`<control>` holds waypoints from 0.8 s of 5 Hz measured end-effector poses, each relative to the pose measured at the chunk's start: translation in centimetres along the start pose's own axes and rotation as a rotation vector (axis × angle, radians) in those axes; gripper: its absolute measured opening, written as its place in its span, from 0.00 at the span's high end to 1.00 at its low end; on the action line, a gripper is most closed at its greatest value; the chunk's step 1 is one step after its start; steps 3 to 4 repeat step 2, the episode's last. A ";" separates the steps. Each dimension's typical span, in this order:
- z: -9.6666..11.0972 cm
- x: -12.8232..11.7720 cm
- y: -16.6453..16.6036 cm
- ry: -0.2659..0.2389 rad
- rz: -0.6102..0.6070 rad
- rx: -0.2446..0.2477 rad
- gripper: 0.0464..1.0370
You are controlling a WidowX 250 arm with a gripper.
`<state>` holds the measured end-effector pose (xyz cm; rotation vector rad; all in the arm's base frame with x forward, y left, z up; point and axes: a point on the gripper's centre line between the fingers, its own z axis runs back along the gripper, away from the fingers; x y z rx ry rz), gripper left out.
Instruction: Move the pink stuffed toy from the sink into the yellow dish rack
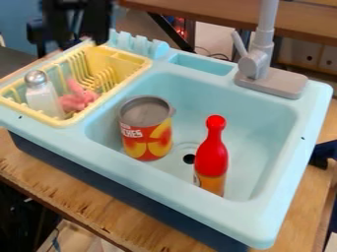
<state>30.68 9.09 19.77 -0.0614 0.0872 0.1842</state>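
At the upper left, above the back corner of the yellow rack, hangs the black gripper (78, 24), touching nothing that I can see. In the light blue sink basin stand a can with a grey top and fruit on its label (146, 129) and, to its right, a red bottle with an orange lower part (211, 152). Both are upright and apart from each other. The yellow dish rack (130, 57) holds a shaker with a metal cap (43, 94) and a pink toy (78, 97) beside it.
A grey faucet (260, 66) rises from the sink's back right corner. The light blue sink unit (297, 162) rests on a wooden table (66, 192). Something dark blue (322, 153) is at the right edge.
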 end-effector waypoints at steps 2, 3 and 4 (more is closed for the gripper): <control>-0.3 -1.6 -7.1 0.060 -0.207 0.065 0.03; -0.3 -1.6 -7.1 0.060 -0.207 0.065 0.03; -0.3 -1.6 -7.1 0.060 -0.207 0.065 0.03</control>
